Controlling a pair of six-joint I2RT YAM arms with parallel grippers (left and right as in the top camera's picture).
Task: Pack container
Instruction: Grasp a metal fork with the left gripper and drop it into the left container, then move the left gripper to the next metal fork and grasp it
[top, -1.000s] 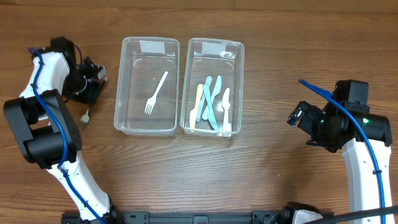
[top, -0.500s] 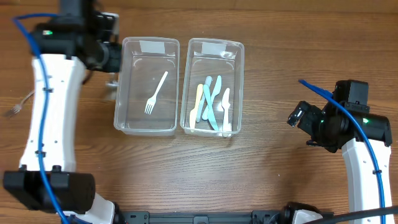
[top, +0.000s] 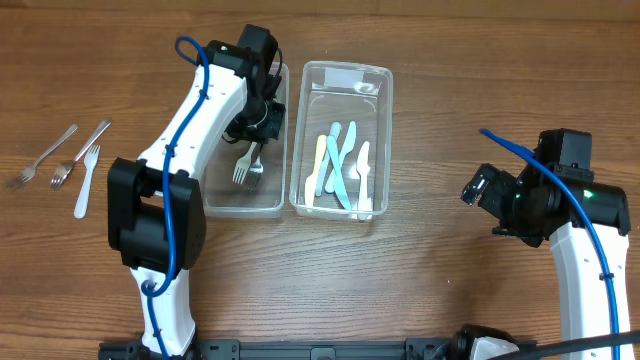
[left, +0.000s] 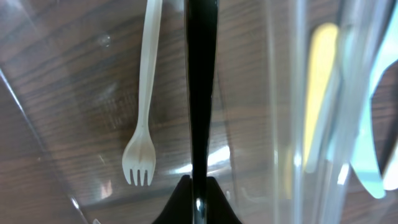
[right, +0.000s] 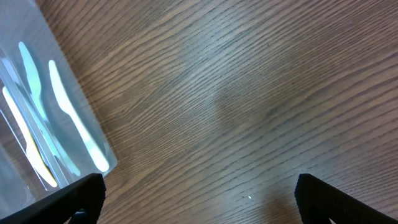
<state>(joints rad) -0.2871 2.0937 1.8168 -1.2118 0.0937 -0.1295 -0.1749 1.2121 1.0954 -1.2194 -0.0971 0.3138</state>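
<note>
From overhead, the left arm reaches across the left container (top: 240, 208), with the left fingers (top: 262, 118) over its middle. The metal fork (top: 255, 165) points from them toward the near end. Its long axis follows the container's length, just beside the white fork (top: 243, 160).

In the left wrist view, the left fingers (left: 177, 206) are pinched together on the fork's dark handle (left: 200, 93). The handle runs straight away from them, parallel to the white fork (left: 142, 124) on the container floor. With the fork inside the walls, the drop looks to need only a release.

In the right wrist view, the right fingers (right: 81, 199) are spread wide and empty over the bare counter (right: 217, 93). The right container (right: 37, 124) is off to one side, so the left arm is clearly the nearer.
</note>
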